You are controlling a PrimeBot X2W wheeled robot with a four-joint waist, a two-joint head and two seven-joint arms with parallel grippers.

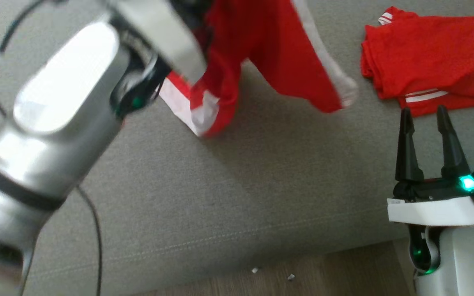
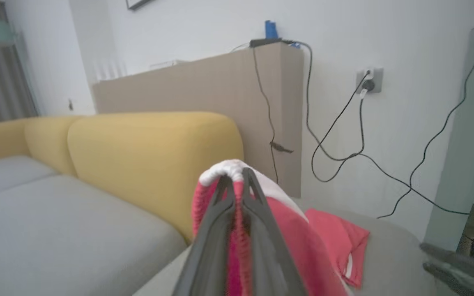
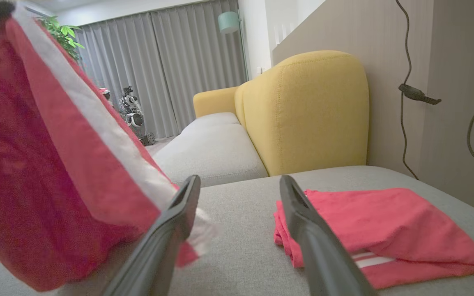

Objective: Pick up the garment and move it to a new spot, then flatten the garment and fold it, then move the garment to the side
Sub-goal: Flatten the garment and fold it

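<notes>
The garment [image 1: 261, 49], red with white stripes, hangs in the air over the grey sofa cushion [image 1: 261, 185]. Its lower folds dangle just above the cushion. In the left wrist view my left gripper [image 2: 237, 177] is shut on a bunched red and white edge of the garment [image 2: 286, 234]. My left forearm [image 1: 56, 102] crosses the head view's left side, and that gripper's fingers are past its top edge. My right gripper [image 1: 426, 113] stands open and empty at the lower right. In the right wrist view the hanging garment [image 3: 48, 172] is to the left of my open right gripper [image 3: 239, 183].
A second red garment [image 1: 430, 57] lies folded on the cushion at the far right, just beyond my right fingertips [image 3: 290, 193]. A yellow backrest [image 2: 150, 156] rises behind the seat. Cables [image 2: 343, 123] hang on the wall. Wooden floor [image 1: 302, 275] borders the cushion's front edge.
</notes>
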